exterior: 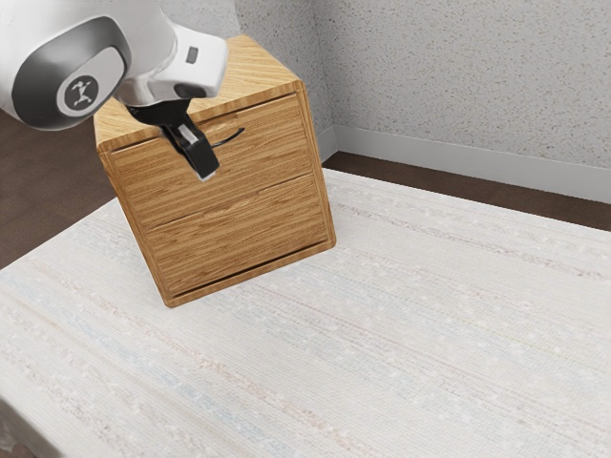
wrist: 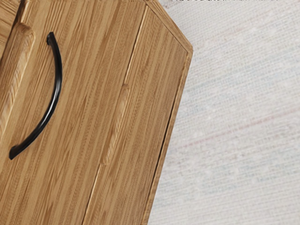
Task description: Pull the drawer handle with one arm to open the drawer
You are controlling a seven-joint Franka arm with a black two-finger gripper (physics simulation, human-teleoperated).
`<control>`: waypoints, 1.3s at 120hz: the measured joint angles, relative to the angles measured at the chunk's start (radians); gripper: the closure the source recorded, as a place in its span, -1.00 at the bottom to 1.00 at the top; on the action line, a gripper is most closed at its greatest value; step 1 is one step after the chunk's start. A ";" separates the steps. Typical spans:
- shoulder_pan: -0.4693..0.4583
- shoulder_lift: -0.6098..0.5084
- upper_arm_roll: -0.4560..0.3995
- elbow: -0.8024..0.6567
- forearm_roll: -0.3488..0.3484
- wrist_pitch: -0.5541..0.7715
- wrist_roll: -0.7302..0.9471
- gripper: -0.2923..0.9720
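A light wooden cabinet with two drawer fronts stands at the back of the table, toward the exterior view's left. The upper drawer carries a black curved handle and looks flush with the cabinet face. My black gripper hangs in front of that upper drawer, just to the exterior view's left of the handle and slightly lower, partly covering the handle's end. In the wrist view the handle arcs across the upper drawer front, off to one side of my hand, with the lower drawer front beside it.
The cabinet rests on a pale woven table surface that stretches wide toward the exterior view's right and front. Grey speckled walls and a dark floor lie behind. The arm's white wrist overhangs the cabinet's upper left corner.
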 joint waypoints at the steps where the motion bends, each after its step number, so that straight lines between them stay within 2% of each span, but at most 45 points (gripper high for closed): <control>1: 0.001 0.003 0.000 -0.001 0.001 0.004 0.001 -0.54; 28: 0.020 0.037 0.014 -0.015 0.013 0.092 0.022 -0.54; 80: 0.034 0.043 0.075 -0.034 0.016 0.123 0.036 -0.54; 111: 0.030 0.058 0.075 -0.073 0.064 0.196 0.054 -0.54; 156: 0.039 0.117 0.089 -0.054 0.070 0.259 0.081 -0.54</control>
